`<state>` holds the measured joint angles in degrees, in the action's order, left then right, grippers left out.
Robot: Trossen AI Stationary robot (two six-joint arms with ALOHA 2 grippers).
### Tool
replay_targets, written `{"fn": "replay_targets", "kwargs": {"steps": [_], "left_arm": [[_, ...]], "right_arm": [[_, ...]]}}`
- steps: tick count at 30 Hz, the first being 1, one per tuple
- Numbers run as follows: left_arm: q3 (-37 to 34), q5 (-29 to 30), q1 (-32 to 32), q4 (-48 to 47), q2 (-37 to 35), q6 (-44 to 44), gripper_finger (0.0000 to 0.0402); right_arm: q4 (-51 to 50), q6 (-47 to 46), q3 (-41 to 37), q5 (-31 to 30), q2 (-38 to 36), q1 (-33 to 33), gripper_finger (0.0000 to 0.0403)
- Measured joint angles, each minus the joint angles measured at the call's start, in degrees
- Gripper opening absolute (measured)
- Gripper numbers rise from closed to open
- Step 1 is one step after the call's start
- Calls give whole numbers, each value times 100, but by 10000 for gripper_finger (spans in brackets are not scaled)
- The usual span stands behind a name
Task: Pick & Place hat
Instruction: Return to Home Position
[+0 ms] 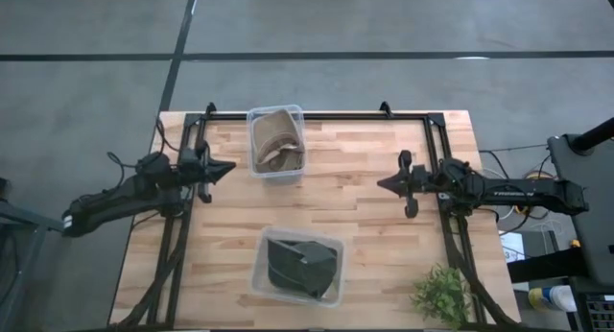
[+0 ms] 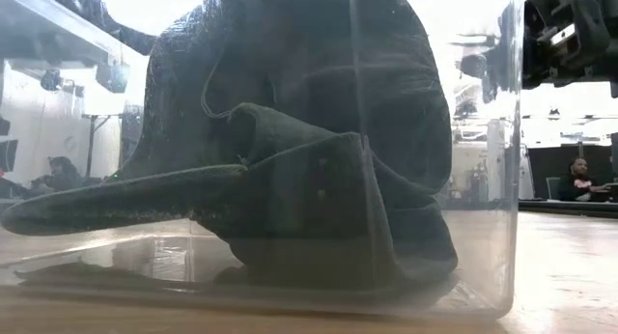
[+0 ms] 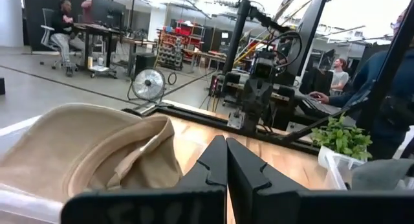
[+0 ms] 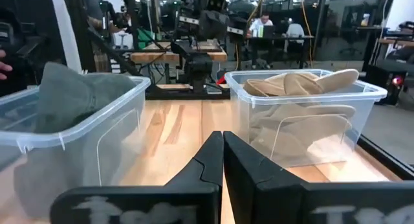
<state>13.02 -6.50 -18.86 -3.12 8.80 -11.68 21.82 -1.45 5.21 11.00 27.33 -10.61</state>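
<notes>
Two closed hands, left hand point(image 1: 228, 167), right hand point(image 1: 382, 184), tips inward, level

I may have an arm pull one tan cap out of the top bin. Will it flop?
Probably floppy: the tan caps lie crumpled and folded in the clear bin. A brim likely stays stiffer: one juts flat above the rim. Being piled together, a second cap may drag along.

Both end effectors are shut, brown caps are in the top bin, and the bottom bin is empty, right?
No: the high view shows a dark cap in the bottom bin. The left end effector and right end effector are shut, and brown caps are in the top bin.
</notes>
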Motion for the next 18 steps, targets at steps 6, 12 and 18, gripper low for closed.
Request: {"fn": "replay_targets", "kwargs": {"steps": [6,12,18], "left_arm": [[-572,-7,13,623,-245,29,0],[-770,-14,25,621,-299,151,0],[-1167,-35,25,597,-322,11,0]], "right_arm": [[503,-149,-474,14,0,-1,9],[421,170,-470,96,0,0,9],[212,317,-470,102,0,-2,9]]}}
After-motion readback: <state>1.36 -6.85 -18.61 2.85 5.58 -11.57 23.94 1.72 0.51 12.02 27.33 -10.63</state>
